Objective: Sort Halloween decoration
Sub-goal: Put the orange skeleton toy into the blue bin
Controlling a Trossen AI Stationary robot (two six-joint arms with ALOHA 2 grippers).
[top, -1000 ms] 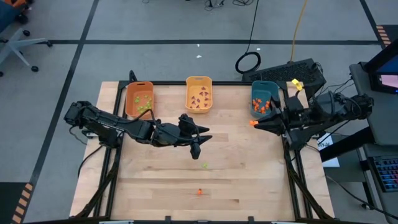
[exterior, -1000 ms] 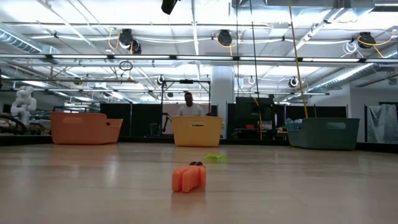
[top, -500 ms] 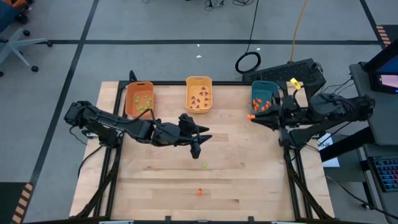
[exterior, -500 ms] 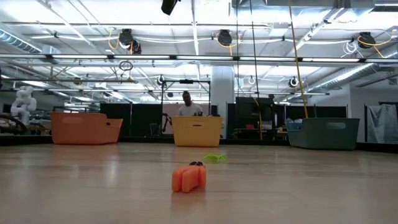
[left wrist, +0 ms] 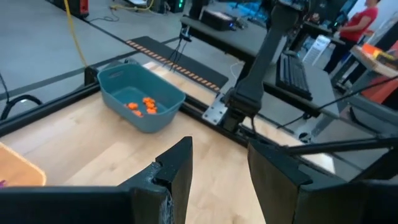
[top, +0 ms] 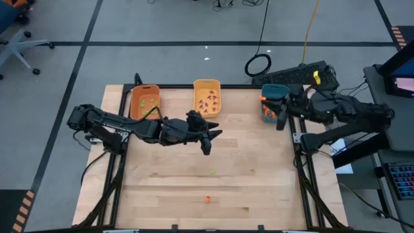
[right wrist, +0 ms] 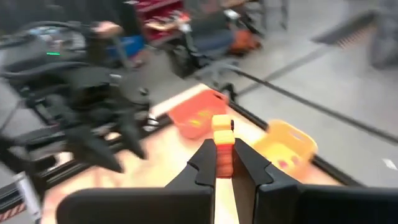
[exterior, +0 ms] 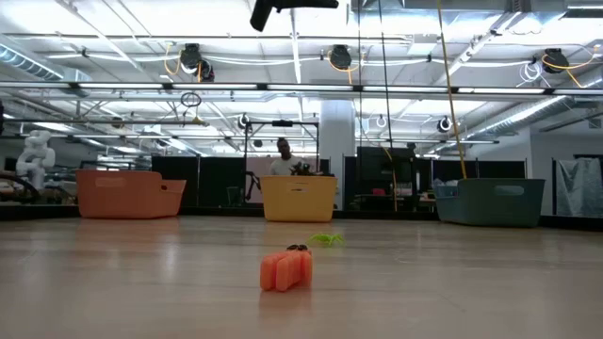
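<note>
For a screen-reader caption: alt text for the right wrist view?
The right gripper is shut on an orange trinket held between its dark fingers. Beyond lie the orange bin, the yellow bin and the left arm.

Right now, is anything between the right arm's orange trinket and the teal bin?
Nothing visible. The right gripper holds the orange trinket well above the level of the teal bin's rim, and the bin is open-topped with only orange pieces inside.

A robotics lab (big open hall): ceiling trusses (exterior: 396,89), cable reels (exterior: 340,58), taped concrete floor (top: 162,65), office chair (top: 16,39)
</note>
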